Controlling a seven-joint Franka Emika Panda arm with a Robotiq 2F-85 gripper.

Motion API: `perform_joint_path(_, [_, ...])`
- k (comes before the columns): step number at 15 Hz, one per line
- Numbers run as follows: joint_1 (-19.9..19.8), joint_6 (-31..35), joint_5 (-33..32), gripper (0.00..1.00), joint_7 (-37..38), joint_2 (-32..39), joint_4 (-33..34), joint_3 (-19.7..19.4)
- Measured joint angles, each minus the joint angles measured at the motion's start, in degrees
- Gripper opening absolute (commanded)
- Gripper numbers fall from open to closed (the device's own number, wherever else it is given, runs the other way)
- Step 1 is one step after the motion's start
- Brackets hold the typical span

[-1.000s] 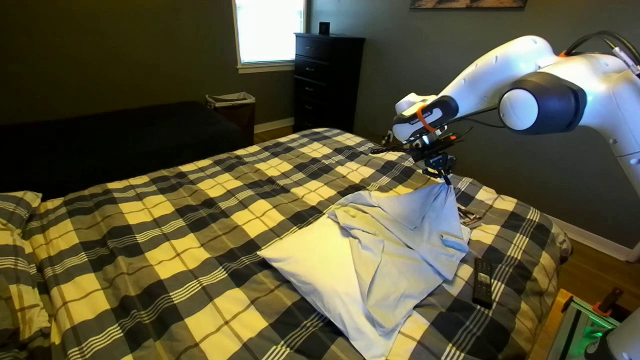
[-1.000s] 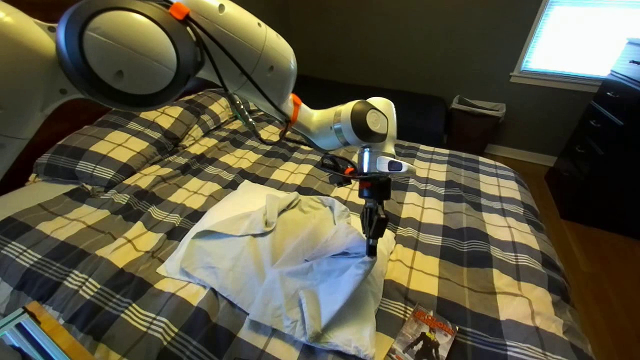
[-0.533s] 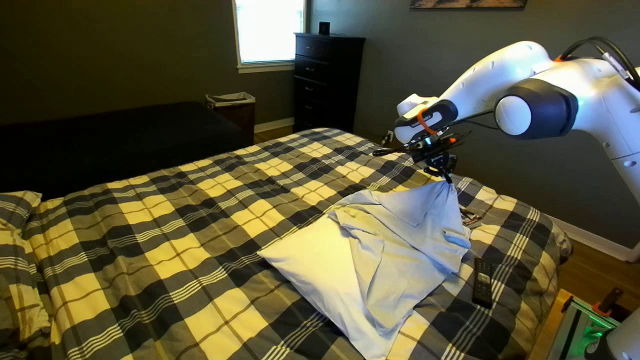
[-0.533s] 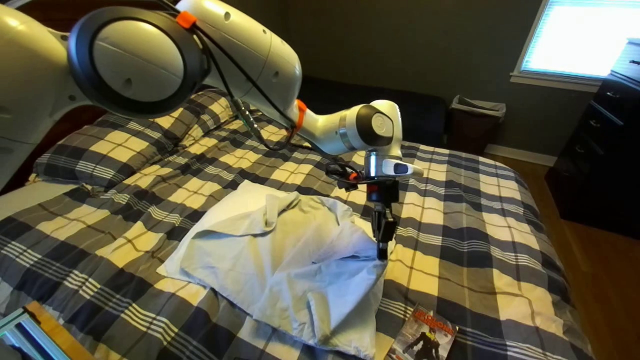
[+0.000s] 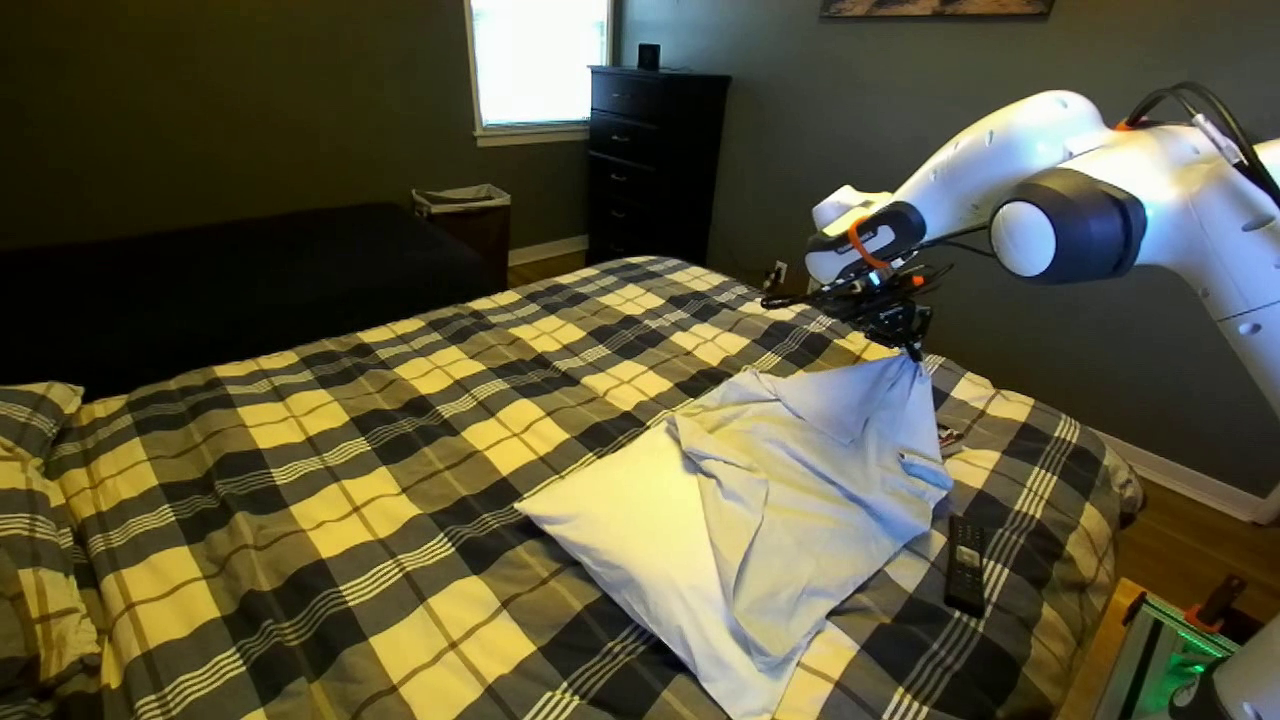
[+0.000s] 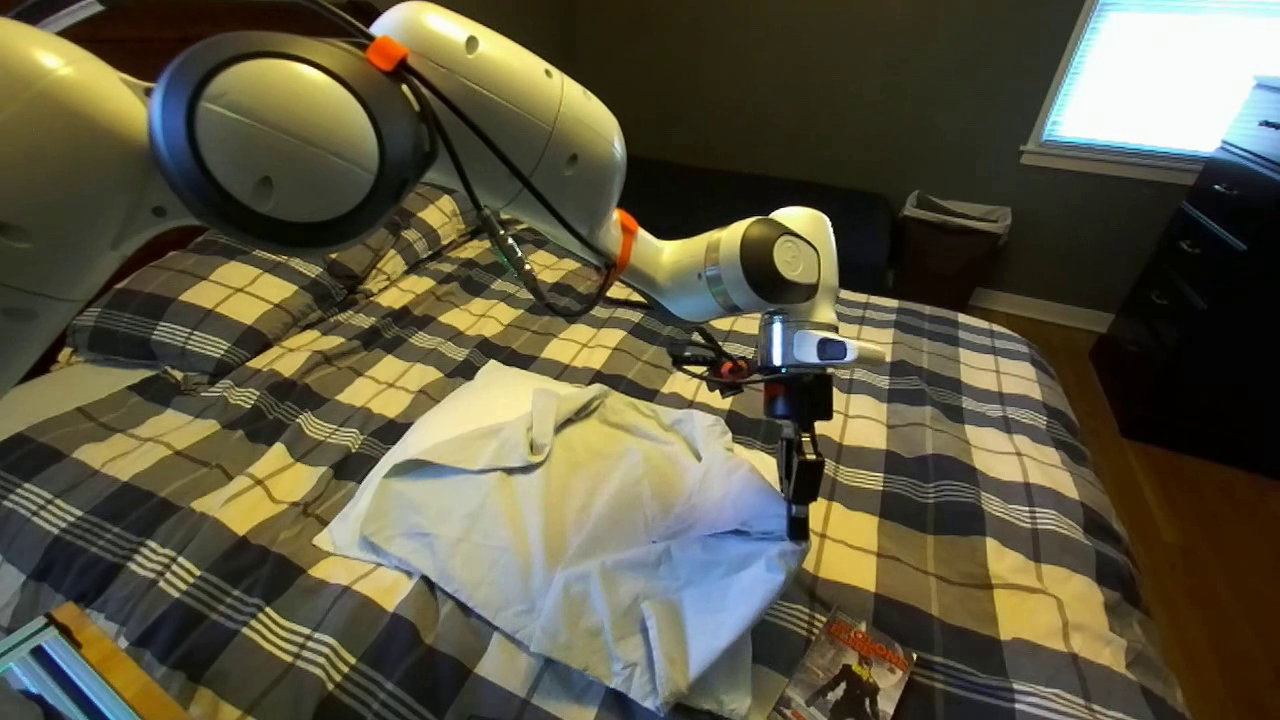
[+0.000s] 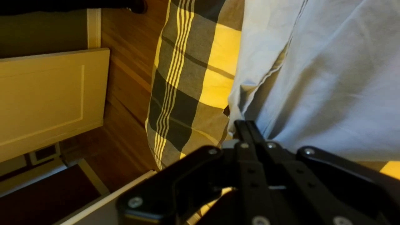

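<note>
A pale blue-grey cloth [image 5: 810, 490] lies rumpled over a white pillow [image 5: 620, 510] on the plaid bed cover [image 5: 400, 440]. My gripper [image 5: 917, 356] is shut on one edge of the cloth and holds it up as a peak, while the rest drapes back across the pillow. In an exterior view the fingertips of my gripper [image 6: 797, 535] point down at the cloth's near-right edge. The wrist view shows the two fingers of the gripper [image 7: 244, 122] pressed together, with folds of the cloth [image 7: 331, 78] gathered around their tips. The pinched bit itself is hidden.
A black remote [image 5: 966, 565] lies beside the cloth. Close to the gripper is a flat case with a printed cover [image 6: 850, 670]. The bed's rounded edge drops to a wooden floor [image 7: 125, 78]. Plaid pillows [image 6: 230, 300] are at the head; a dark dresser [image 5: 655, 160] stands beyond.
The gripper has moved right in both exterior views, away from the pillows, drawing the cloth's held edge along. The cloth now covers more of the pillow's end and partly hides the printed case.
</note>
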Motion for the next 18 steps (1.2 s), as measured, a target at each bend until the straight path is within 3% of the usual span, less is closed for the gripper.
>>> perform_joint_path(6, [-1.45,-0.08,0.0,0.0,1.21,1.21,3.37,-0.24])
perform_joint_path(8, [-1.7,-0.16,0.0,0.27,1.32,2.25,4.96,-0.24])
perform_joint_path(13, [-1.56,-0.06,0.13,0.63,0.83,2.59,6.14,0.08])
perform_joint_path(18, [-0.62,0.74,2.24,0.98,-4.07,-1.76,1.65,3.62])
